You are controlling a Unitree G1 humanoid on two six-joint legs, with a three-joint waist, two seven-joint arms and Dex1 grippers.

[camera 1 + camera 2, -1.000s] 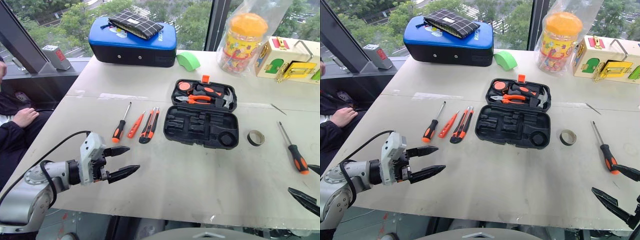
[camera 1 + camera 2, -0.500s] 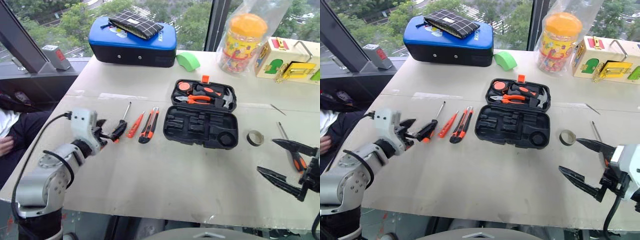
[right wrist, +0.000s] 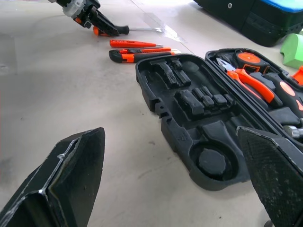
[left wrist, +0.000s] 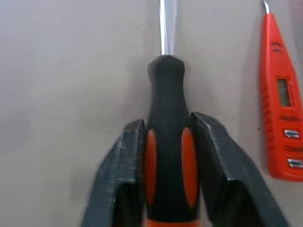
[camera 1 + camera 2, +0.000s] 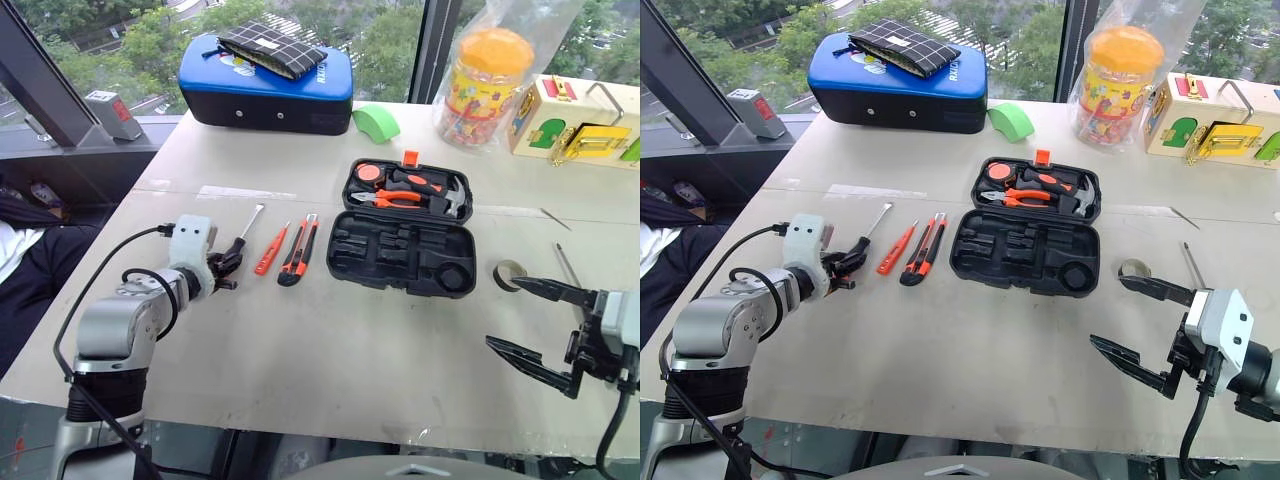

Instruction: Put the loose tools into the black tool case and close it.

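Left wrist view: left claw (image 4: 165, 165) clamped on orange-and-black handled screwdriver (image 4: 166, 156), lying on pale grey desk (image 5: 330, 340).
Right claw (image 5: 1137, 325): spread wide, holding nothing.
Open black moulded plastic tool case (image 5: 405, 240): mid-desk.
Slim orange-red tool (image 5: 271, 250), orange-black utility knife (image 5: 298, 250): between screwdriver and case.

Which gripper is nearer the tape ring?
Right. The right gripper hangs open just beside the tape ring; the left gripper is across the table, clamped on a screwdriver.
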